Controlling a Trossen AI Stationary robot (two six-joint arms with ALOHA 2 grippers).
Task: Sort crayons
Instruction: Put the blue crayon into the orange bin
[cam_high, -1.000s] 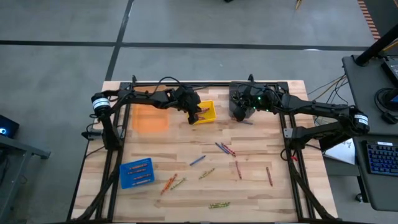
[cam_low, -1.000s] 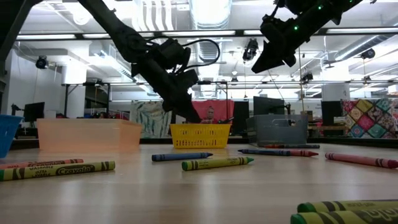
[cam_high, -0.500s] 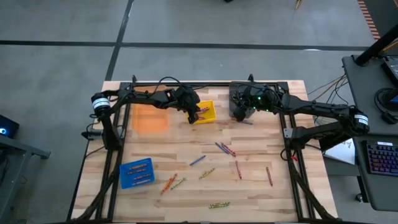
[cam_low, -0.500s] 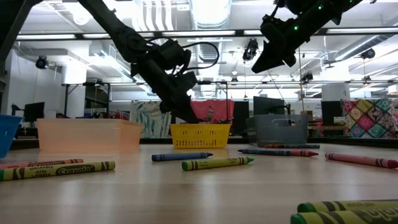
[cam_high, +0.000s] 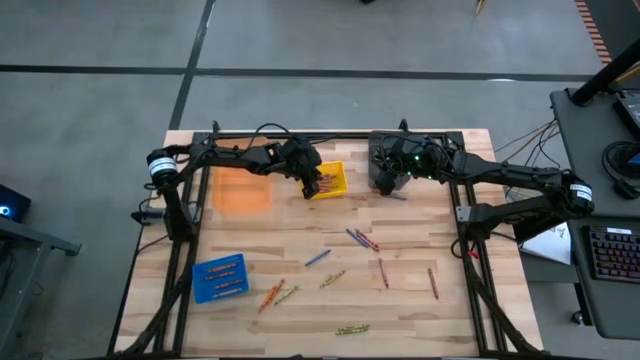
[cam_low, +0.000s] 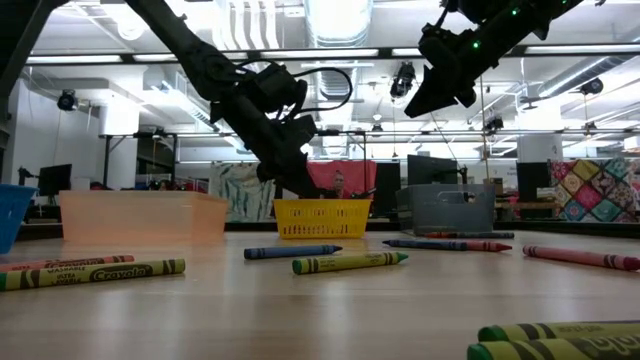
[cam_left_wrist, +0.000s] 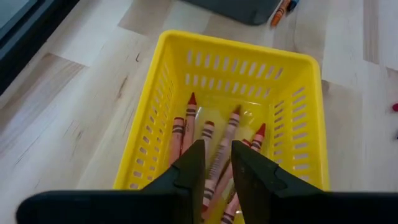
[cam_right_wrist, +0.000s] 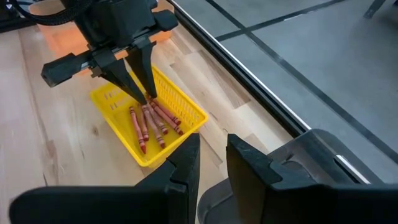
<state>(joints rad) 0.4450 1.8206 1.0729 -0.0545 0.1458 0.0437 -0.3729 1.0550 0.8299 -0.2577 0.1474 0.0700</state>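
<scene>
Wooden worktop (cam_high: 400, 250), slatted, framed by dark rails.

Bins along the far edge: orange bin (cam_high: 243, 189), yellow bin (cam_left_wrist: 224, 106), grey bin (cam_right_wrist: 323, 168); blue bin (cam_high: 219, 277) near the front left.

Left gripper (cam_left_wrist: 216, 163): poised over the yellow bin, jaws slightly apart, nothing clamped; red crayons (cam_left_wrist: 217, 149) lie in the bin directly beneath and between the jaws.

Right gripper (cam_right_wrist: 211, 163): hovering above the grey bin, jaws a little apart, empty.

Loose crayons (cam_high: 340, 270): scattered across the middle and front of the worktop, well apart from both sets of jaws; several more rest in the blue bin.
</scene>
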